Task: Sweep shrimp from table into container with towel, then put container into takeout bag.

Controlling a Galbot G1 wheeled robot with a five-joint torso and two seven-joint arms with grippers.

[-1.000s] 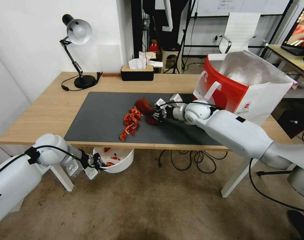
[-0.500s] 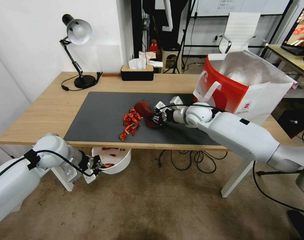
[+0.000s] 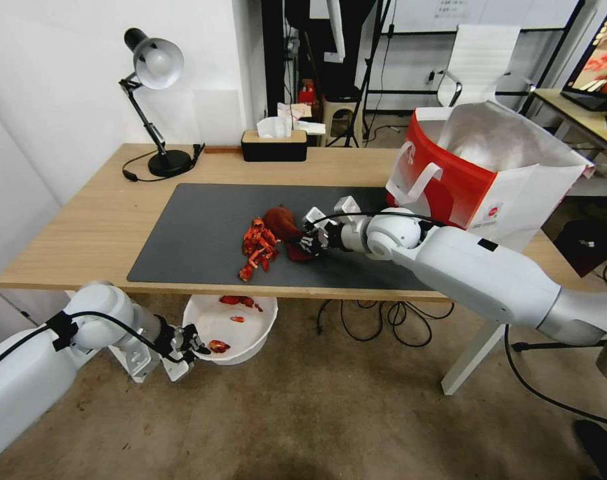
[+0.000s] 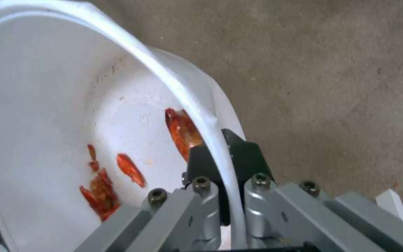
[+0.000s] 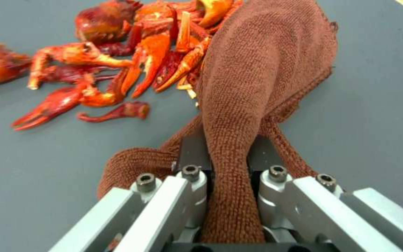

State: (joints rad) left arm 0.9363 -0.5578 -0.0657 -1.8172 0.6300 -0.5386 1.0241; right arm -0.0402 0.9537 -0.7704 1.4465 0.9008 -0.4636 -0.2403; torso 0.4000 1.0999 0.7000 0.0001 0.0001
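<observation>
shrimp (image 3: 256, 245): one heap | right gripper (image 3: 310, 241) jaws clamp towel (image 3: 284, 225) | left gripper (image 3: 195, 343) jaws pinch container (image 3: 231, 328)

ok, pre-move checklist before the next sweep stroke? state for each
1. Right gripper shut on the towel: ok.
2. Towel touching the shrimp on its right side: ok.
3. Left gripper clamped on the container rim: ok.
4. Container under the table edge below the shrimp: ok; in the head view it is held just under the edge.
5. Shrimp already caught: ok, a few pieces lie in the container.
6. Takeout bag open and upright on the table: ok.
</observation>
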